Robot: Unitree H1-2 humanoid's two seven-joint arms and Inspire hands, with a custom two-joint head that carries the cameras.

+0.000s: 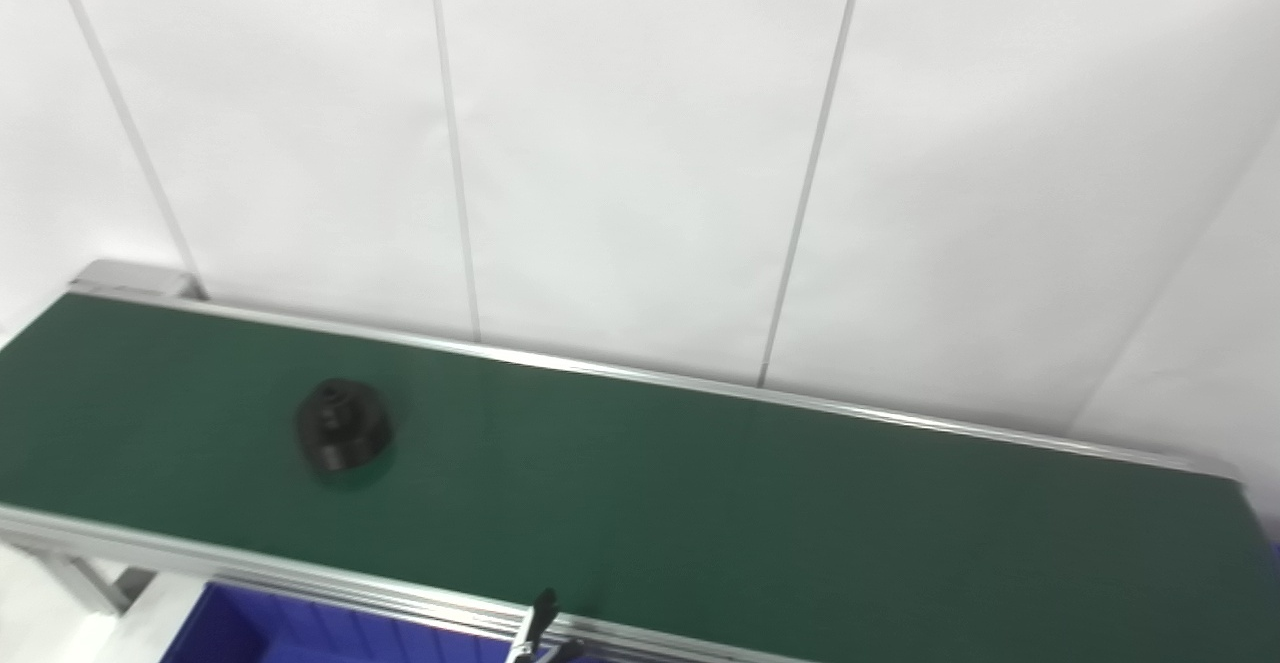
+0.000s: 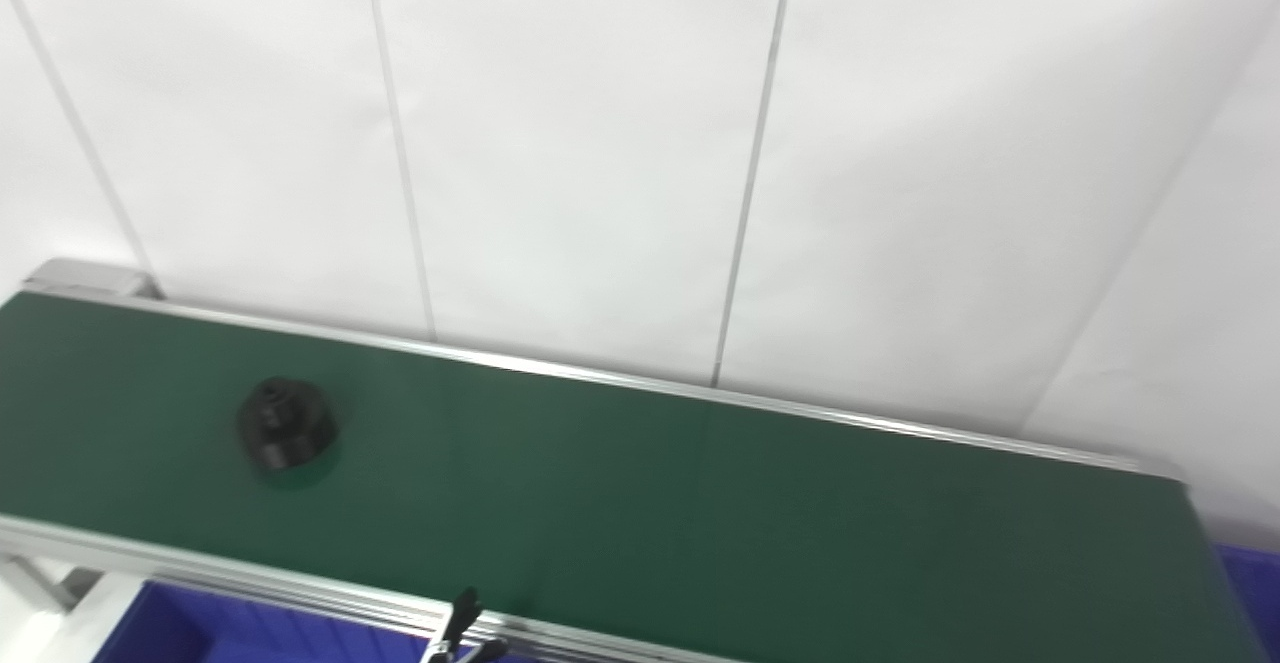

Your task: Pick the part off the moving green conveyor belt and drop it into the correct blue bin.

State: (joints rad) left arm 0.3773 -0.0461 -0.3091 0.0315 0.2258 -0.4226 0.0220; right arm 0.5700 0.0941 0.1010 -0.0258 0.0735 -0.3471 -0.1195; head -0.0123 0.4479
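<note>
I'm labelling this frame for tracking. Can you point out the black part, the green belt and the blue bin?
part (image 1: 342, 424), left eye view, on its raised top.
belt (image 1: 750, 503), left eye view, on bare green surface right of the part.
bin (image 1: 290, 633), left eye view, on its inner wall below the belt.

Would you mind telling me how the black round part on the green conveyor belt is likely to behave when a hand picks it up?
The black round part looks moulded and stiff, so it should probably keep its shape when squeezed. It sits flat on the green conveyor belt with a raised hub on top, so it seems unlikely to roll or tip. Its smooth, rounded rim might slip from a loose grasp.
</note>
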